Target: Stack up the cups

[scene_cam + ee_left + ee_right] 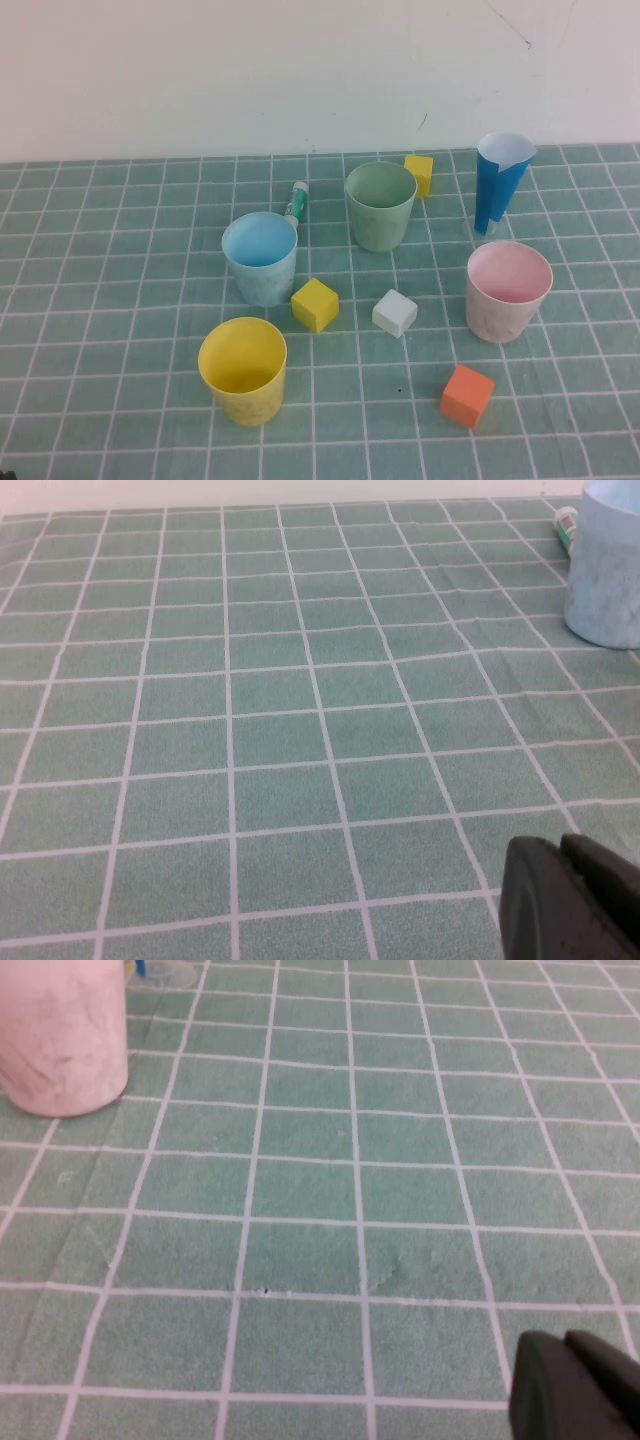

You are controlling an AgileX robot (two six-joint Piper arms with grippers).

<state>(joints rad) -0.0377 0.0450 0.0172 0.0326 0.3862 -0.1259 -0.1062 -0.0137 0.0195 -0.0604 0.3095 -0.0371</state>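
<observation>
Four cups stand apart and upright on the green tiled cloth: the yellow cup at the front left, the light blue cup behind it, the pale green cup at the back middle, the pink cup on the right. The blue cup also shows in the left wrist view, the pink cup in the right wrist view. Neither arm shows in the high view. My left gripper is shut and empty over bare cloth. My right gripper is shut and empty over bare cloth.
A tall dark-blue cone stands at the back right. Small cubes lie among the cups: yellow, white, orange, and another yellow one at the back. A green-and-white tube lies behind the blue cup.
</observation>
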